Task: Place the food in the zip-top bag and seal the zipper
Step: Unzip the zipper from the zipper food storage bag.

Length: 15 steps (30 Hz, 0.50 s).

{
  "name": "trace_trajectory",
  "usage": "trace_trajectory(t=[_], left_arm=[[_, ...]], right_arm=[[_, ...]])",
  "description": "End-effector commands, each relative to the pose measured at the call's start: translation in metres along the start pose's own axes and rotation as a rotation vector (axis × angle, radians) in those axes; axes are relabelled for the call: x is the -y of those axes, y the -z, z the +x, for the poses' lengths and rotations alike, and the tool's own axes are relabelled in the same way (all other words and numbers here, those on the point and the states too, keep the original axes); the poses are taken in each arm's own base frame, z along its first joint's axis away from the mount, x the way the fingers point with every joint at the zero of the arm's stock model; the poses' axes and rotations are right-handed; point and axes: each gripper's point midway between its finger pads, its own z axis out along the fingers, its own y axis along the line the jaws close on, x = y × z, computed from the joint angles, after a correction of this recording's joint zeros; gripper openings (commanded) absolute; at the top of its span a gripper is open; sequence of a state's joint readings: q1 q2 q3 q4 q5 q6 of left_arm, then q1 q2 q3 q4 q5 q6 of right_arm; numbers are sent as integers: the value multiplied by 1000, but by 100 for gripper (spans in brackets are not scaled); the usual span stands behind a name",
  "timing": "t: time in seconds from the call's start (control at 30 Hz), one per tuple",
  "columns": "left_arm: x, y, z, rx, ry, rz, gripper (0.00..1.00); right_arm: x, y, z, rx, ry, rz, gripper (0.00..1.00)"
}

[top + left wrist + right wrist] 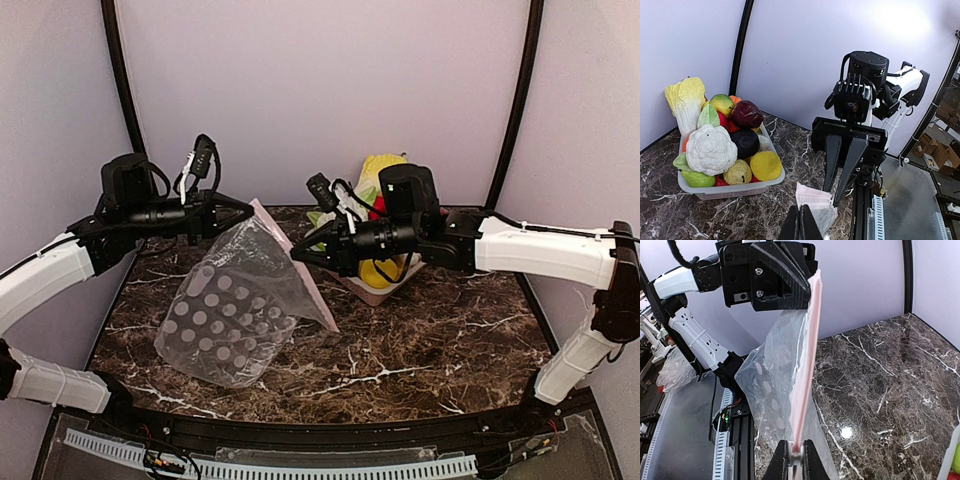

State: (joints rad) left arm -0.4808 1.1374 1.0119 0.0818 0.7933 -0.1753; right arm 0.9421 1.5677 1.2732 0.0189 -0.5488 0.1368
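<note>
The zip-top bag point(225, 315), clear with white dots, hangs stretched between both grippers above the table, and I see nothing inside it. My left gripper point(249, 208) is shut on the upper end of the pink zipper point(807, 365). My right gripper point(294, 256) is shut on the zipper partway down, and its closed fingertips point(782, 460) pinch the strip. In the left wrist view, my left gripper point(802, 210) grips the crumpled pink edge point(812, 196). The food lies in a pale tray point(730, 190): white cauliflower point(710, 147), yellow lemon point(765, 165) and a dark purple piece point(745, 142).
The tray point(385, 290) stands at the back of the marble table, partly behind the right arm, piled with other toy produce such as a pale cabbage point(687, 102). Purple walls close off the back and sides. A black rail point(320, 440) runs along the near edge.
</note>
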Motion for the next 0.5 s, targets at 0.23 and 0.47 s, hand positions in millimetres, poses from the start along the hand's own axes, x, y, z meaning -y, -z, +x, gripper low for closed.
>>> trace_trajectory(t=[0.23, 0.47], left_arm=[[-4, 27, -50, 164, -110, -76, 1], [-7, 35, -59, 187, -118, -93, 1]], right_arm=[[7, -4, 56, -168, -126, -4, 0], [7, -4, 57, -177, -133, -5, 0]])
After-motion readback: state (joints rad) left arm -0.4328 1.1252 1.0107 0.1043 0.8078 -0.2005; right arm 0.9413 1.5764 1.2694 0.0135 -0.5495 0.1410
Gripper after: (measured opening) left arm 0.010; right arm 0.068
